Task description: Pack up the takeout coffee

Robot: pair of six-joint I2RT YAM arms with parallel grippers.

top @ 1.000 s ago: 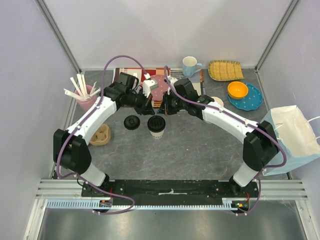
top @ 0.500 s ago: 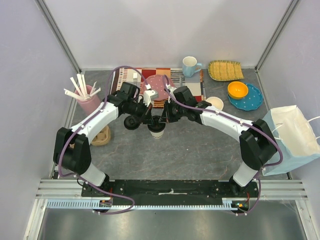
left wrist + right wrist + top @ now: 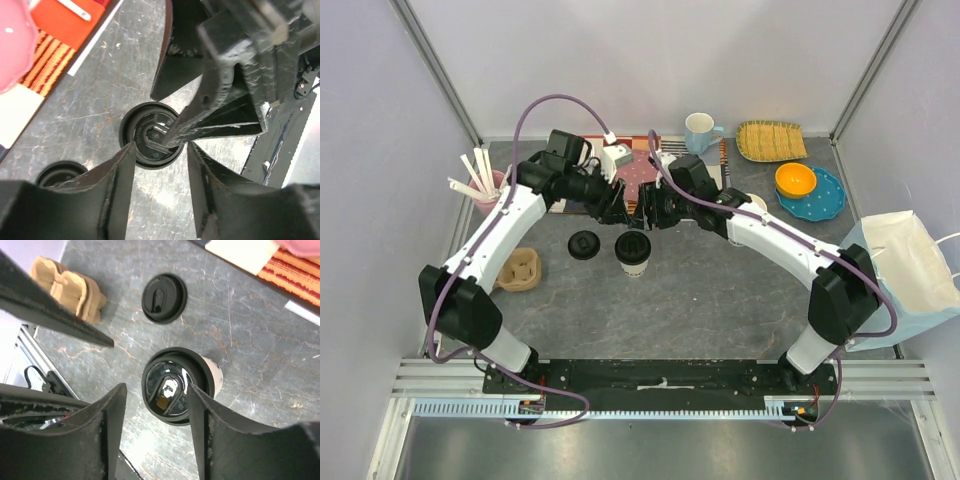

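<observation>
A grey, marbled tabletop (image 3: 720, 300) walled by pale panels holds the work. Near its middle stands the small tapered cream-white paper cup (image 3: 634, 264), upright, with a round black plastic lid (image 3: 169, 392) seated on its rim, so the drink looks capped and ready to move. A second round black lid (image 3: 583, 244) lies flat just beside it on the left, apparently a spare. Both arms hang above the cup with wrists tipped down, probably so each camera has the lid in sight. The left gripper (image 3: 160, 152) has its fingers parted with nothing between them. The right gripper (image 3: 156, 392) is likewise released and empty, and neither touches the cup. A brown moulded-pulp cup carrier (image 3: 520, 270) sits near the left arm and a white-and-blue paper bag (image 3: 910, 270) lies at the right edge. The cup already has its lid on, so drawing the arms away from it seems next.
</observation>
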